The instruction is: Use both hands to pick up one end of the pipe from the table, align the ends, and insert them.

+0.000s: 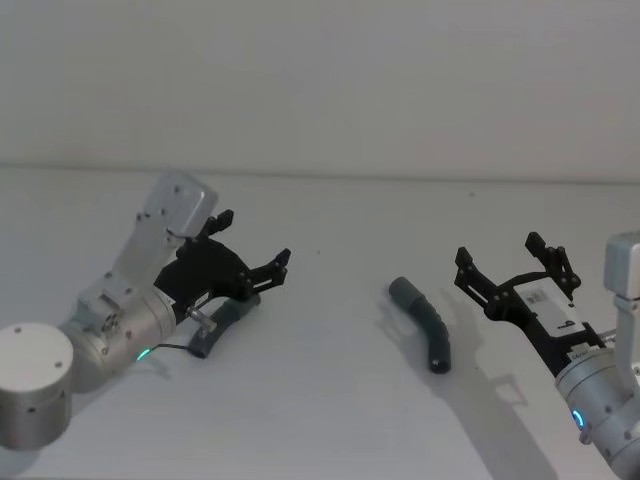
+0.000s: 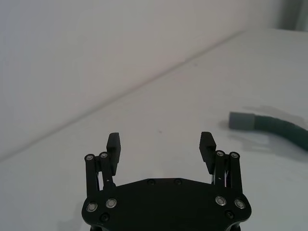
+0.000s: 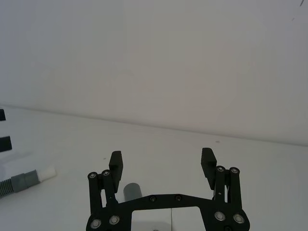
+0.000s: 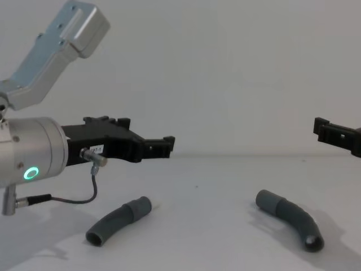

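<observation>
Lying nearest on the white table (image 4: 197,248) are two curved dark grey hose pieces, well apart from each other. The left hose piece (image 4: 117,221) runs its long axis from an open end at the near left to a smooth cuff farther off and to the right. The right wrist view shows a white tip (image 3: 46,172) on that cuff, pointing toward the middle of the table. The right hose piece (image 4: 290,217) turns its dark open end toward the robot and to the right, and its smooth grey cuff (image 2: 242,120) away and to the left, so both cuffs face roughly inward. Above the left hose piece hangs the left end effector (image 1: 255,237), fingers spread apart and holding nothing, reaching toward the centre. To the right of the right hose piece, the right end effector (image 1: 498,248) is held above the table, its fingers likewise apart and empty, aimed toward the far left. A white sticker (image 1: 552,306) on the right end effector carries dark print too small to read. A smaller sticker (image 4: 96,148) on the left end effector is also illegible. Beyond them the table meets a plain pale wall (image 1: 320,80).
</observation>
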Robot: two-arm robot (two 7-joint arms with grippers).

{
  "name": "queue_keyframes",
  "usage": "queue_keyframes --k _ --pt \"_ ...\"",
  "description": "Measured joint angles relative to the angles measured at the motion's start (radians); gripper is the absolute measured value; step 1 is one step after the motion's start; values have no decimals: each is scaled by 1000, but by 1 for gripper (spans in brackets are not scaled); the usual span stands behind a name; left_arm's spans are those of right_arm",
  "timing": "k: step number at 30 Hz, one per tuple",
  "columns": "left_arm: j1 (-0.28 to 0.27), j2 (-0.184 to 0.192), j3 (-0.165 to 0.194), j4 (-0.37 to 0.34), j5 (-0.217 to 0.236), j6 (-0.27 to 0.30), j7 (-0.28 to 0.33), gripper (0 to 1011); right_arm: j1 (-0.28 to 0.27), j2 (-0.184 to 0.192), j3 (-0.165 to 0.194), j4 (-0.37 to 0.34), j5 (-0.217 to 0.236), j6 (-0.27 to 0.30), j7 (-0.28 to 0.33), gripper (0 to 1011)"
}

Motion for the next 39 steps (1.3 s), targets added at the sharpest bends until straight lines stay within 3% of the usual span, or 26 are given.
queue_keyframes --k 15,30,39 --pt "-104 52 32 25 -36 217 -151 1001 0 0 0 0 0 0 0 1001" --pt "-114 71 25 11 -27 328 -156 1001 0 0 0 0 0 0 0 1001" --pt "-107 73 19 7 -22 366 -150 1001 0 0 0 0 0 0 0 1001"
